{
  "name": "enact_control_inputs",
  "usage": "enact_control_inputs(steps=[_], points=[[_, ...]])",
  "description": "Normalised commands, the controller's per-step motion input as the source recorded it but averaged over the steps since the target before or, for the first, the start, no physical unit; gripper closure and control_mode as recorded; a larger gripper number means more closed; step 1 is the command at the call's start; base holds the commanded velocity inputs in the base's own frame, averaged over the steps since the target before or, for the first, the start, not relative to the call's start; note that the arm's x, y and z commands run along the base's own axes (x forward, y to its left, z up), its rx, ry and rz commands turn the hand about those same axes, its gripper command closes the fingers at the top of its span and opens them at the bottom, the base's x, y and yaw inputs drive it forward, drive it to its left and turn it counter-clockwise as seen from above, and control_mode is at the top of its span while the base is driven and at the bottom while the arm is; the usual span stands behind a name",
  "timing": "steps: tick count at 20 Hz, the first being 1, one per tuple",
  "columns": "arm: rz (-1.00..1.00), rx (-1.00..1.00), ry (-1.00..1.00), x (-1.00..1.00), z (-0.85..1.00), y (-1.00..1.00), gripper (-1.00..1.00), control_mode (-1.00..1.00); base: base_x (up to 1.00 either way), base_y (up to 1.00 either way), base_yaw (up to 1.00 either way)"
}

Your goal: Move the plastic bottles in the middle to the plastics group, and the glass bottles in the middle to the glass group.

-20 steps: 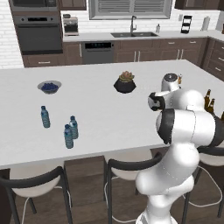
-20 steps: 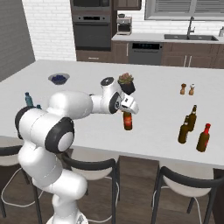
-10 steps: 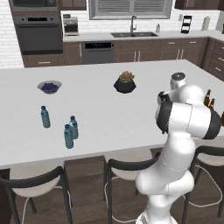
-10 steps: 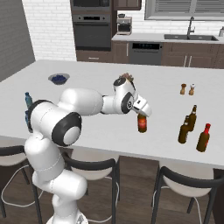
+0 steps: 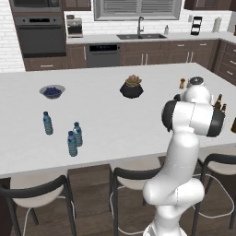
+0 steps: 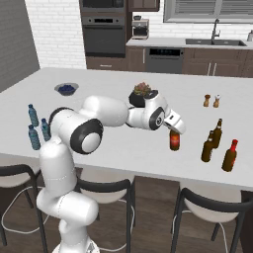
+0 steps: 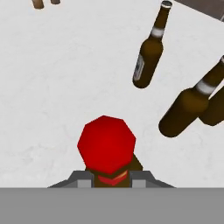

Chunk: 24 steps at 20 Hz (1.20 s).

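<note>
step: carrying red-topped bottle point(image 6: 174, 140) toward glass group point(image 6: 217, 143)
tool point(image 6: 174, 129): clamped on its neck
next: set it upright beside group, clear of neighbours

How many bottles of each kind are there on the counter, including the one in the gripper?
Blue water bottles: 3
Dark glass bottles standing in the group: 3
Dark glass bottle with red top, held by the gripper: 1
Total: 7
</note>
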Motion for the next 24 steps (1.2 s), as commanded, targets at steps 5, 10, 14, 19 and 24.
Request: enact_control_inputs(steps=[5, 10, 14, 19, 24], points=[[-0.08, 0.02, -0.03, 0.02, 0.00, -0.50, 1.00, -1.00, 0.00, 0.00, 0.00], [-0.07, 0.02, -0.02, 0.00, -0.01, -0.40, 1.00, -1.00, 0.00, 0.00, 0.00], [-0.03, 0.01, 0.00, 0.00, -0.10, -0.11, 1.00, -1.00, 0.00, 0.00, 0.00], [-0.03, 0.00, -0.05, -0.04, -0.03, -0.05, 1.00, -1.00, 0.00, 0.00, 0.00], [-0.02, 0.00, -0.12, -0.07, -0.13, 0.00, 1.00, -1.00, 0.00, 0.00, 0.00]])
